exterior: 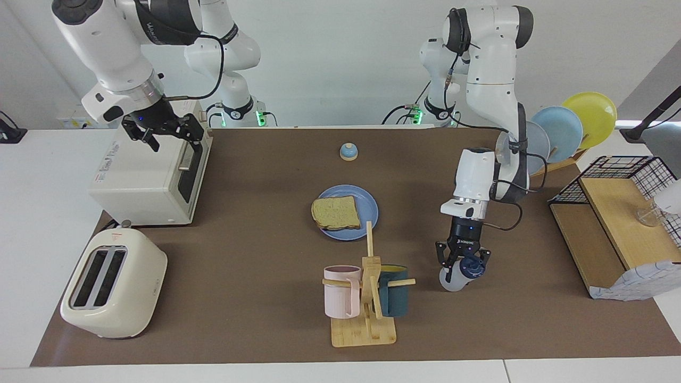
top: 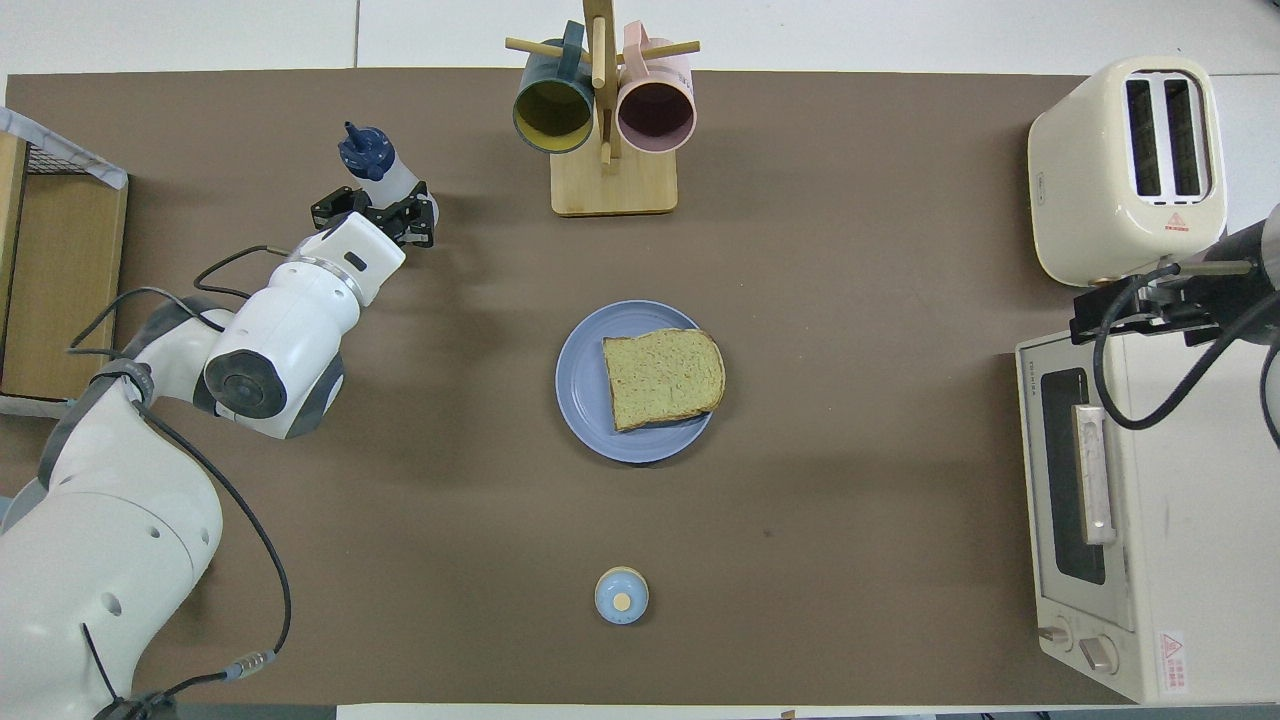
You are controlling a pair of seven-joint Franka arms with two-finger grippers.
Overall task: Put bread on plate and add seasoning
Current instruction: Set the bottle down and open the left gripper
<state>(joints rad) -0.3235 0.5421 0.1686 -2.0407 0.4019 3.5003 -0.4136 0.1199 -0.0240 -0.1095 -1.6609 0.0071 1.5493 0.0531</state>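
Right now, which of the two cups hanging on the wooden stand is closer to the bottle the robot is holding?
The dark teal mug. It hangs on the stand's side toward the seasoning bottle in the left gripper; the pink mug hangs on the side away from it.

A matt brown paper-like sheet covers the tabletop (exterior: pixel 255 276). The square tan slice of bread (exterior: pixel 335 211) looks rough and porous on the smooth medium-blue plate (exterior: pixel 368 208). The translucent white plastic seasoning bottle (exterior: pixel 455 277) has a glossy navy cap. The pale wooden mug rack (exterior: pixel 367 319) looks matt.
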